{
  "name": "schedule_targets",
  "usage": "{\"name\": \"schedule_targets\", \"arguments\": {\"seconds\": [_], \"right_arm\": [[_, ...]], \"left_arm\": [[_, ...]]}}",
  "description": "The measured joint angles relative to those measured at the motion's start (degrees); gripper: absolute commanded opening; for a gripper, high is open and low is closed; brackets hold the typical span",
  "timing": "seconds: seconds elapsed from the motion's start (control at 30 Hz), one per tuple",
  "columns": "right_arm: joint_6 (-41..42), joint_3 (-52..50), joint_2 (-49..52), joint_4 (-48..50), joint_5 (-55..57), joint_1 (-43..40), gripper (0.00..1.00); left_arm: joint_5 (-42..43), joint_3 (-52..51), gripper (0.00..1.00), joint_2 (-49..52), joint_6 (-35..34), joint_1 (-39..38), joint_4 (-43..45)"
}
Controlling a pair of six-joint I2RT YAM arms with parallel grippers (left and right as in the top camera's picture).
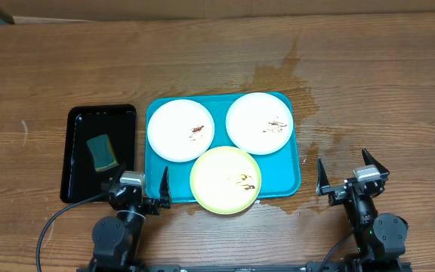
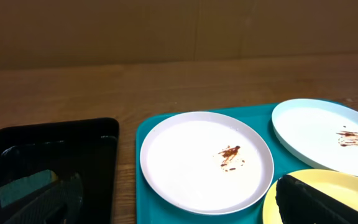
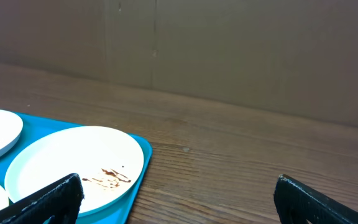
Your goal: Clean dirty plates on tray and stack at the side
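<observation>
Dirty plates (image 1: 180, 129) mid-frame on tray (image 1: 282, 177), probably light, stiff, slick: take by rim; left gripper (image 1: 138, 180), right gripper (image 1: 344, 160) jaws apart, empty

a brown wood-grain table (image 1: 66, 60) fills the overhead view, with a darker wet patch (image 1: 282, 72) spreading from beyond the far right corner of the turquoise tray (image 1: 220, 106) down along that tray's right side. the turquoise tray lies flat near the middle of the table, and a smaller black tray (image 1: 78, 136) lies just to its left, the two close but apart with a strip of bare wood between them. a black cable (image 1: 47, 227) curves over the near left of the table.
</observation>
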Motion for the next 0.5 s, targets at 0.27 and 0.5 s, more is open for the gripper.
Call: {"name": "schedule_targets", "arguments": {"seconds": [0.27, 0.5], "right_arm": [[6.56, 0.0, 0.15, 2.6, 0.72, 0.04, 1.0], [7.37, 0.0, 0.15, 2.62, 1.14, 0.07, 1.0]], "left_arm": [[-0.04, 0.0, 1.0, 0.0, 0.0, 0.0, -0.15], [-0.04, 0.0, 1.0, 0.0, 0.0, 0.0, -0.15]]}}
